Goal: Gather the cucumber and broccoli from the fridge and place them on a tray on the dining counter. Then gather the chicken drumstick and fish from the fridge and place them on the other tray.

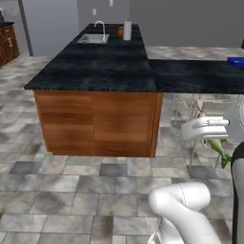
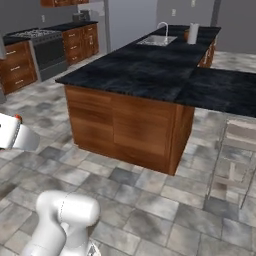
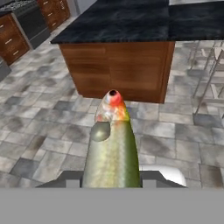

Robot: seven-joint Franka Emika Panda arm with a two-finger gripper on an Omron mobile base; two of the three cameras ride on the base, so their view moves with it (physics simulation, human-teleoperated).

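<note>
Black dining counter ahead, stool beside; jaws gripping fish

- fish: glossy, smooth olive-yellow skin with a wet-looking sheen and a reddish head.
- dining counter: polished black stone with faint grey marbling.
- island base: smooth brown wood, slightly shiny grain.
- floor: matt grey stone tiles, mottled.
- sink and tap: shiny metal.
- robot arm: smooth white plastic.
</note>
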